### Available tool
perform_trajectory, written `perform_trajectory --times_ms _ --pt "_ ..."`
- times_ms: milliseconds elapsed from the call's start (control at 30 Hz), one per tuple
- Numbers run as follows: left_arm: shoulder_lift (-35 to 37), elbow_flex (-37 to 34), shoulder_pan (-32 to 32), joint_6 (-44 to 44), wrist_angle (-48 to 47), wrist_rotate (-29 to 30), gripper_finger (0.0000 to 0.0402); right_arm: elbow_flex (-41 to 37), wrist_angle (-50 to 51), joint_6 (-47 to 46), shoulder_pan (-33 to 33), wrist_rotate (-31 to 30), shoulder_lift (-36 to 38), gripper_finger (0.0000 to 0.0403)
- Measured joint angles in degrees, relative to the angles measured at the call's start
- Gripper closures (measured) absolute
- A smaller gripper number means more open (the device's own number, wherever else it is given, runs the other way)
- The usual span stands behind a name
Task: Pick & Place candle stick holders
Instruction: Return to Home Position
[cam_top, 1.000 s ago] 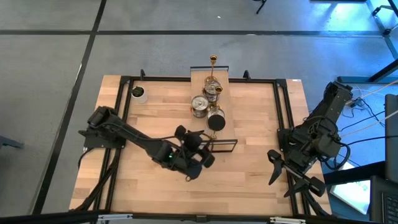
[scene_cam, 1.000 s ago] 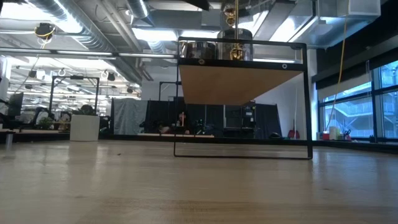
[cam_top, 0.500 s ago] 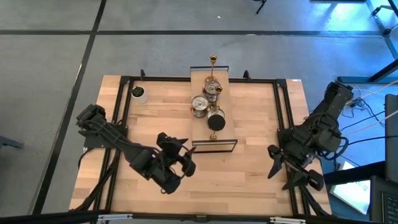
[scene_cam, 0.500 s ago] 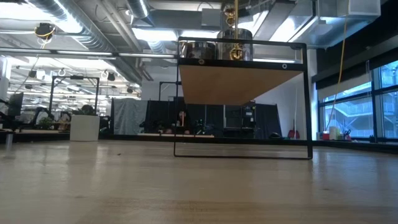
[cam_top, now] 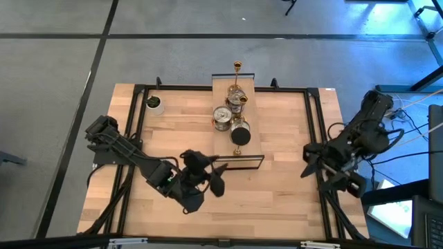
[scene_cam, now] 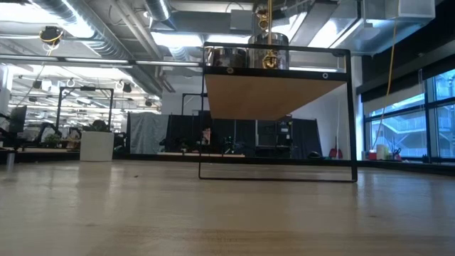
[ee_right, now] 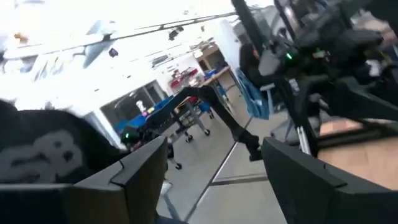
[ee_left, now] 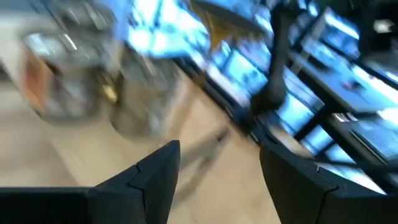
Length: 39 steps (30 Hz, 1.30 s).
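Observation:
Several candle stick holders stand on a raised wooden board (cam_top: 253,117) at the table's far middle: a slim gold one (cam_top: 237,68) at the far end, silver ones (cam_top: 222,117) and a dark round one (cam_top: 239,134) nearer. The low view shows them (scene_cam: 245,57) on top of the board. My left gripper (cam_top: 216,177) hovers open near the board's near end, left of it, and its wrist view shows blurred silver holders (ee_left: 146,99) ahead of the empty gripper (ee_left: 217,152). My right gripper (cam_top: 306,163) is open and empty by the table's right edge, with its wrist view (ee_right: 214,149) facing the room.
A white cup (cam_top: 154,104) with green inside stands at the far left. A black frame (cam_top: 138,124) runs around the tabletop. The board rests on a black wire stand (scene_cam: 277,174). Bare wood (cam_top: 270,200) lies along the near side.
My left gripper has drawn back from the board's near end toward the table's near left, risen a little and rolled about its own axis. My right gripper has lifted and gone toward the far edge along the table's right side. The holders have not moved.

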State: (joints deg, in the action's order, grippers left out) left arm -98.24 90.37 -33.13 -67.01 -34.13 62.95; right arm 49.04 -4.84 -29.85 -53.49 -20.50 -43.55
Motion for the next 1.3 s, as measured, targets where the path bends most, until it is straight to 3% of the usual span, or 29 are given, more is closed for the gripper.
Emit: perform_trajectory --times_ms 133,300,567,900,1100,1200,1300 --pt "1.47 0.0 -0.22 5.06 -0.6 4.6 0.0184 0.0 2.33 8.44 0.72 4.01 2.96 0.0137" --pt "6.05 0.0 0.05 16.37 -2.84 0.11 0.0184 0.0 9.69 11.11 3.87 7.35 6.48 0.0137" --pt "15.16 0.0 4.57 33.12 -6.51 -12.94 0.0184 0.0 13.45 16.42 11.41 11.55 9.42 0.0137" --pt "19.44 0.0 17.17 55.73 -5.26 -38.25 0.0184 0.0 16.92 22.14 24.48 19.52 9.1 0.0137" --pt "20.76 0.0 23.73 63.37 -1.12 -51.21 0.0184 0.0 18.88 24.23 32.04 23.96 9.69 0.0138" --pt "21.72 -0.02 25.65 64.3 -1.63 -52.45 0.0184 0.0 19.87 25.21 35.06 26.7 10.4 0.0138" --pt "23.84 -3.4 26.15 63.5 0.9 -49.32 0.0184 0.0 21.42 25.23 37.06 26.79 10.76 0.0138"
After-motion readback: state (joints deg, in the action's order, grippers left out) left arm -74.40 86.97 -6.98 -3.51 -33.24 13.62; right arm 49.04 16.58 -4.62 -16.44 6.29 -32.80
